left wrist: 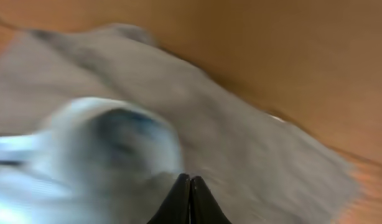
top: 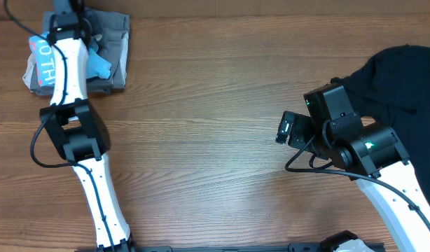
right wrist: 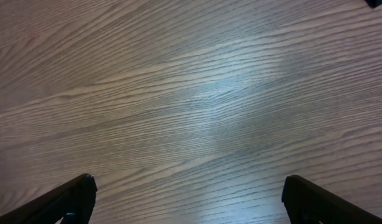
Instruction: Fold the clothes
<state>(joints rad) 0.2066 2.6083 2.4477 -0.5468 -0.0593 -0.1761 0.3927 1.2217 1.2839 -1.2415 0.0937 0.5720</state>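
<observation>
Left gripper [left wrist: 190,190] pinched right together, tips touching, over the light blue T-shirt [top: 41,61] lying on a grey cloth [top: 115,38] at the table's [top: 201,105] far-left corner. Right gripper [right wrist: 191,202] spread wide above bare table; black T-shirt [top: 404,77] heaped at the table's right edge.

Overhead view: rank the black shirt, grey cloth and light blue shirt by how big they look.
1. black shirt, though cut off by the frame.
2. grey cloth.
3. light blue shirt, partly hidden under the left arm.
</observation>
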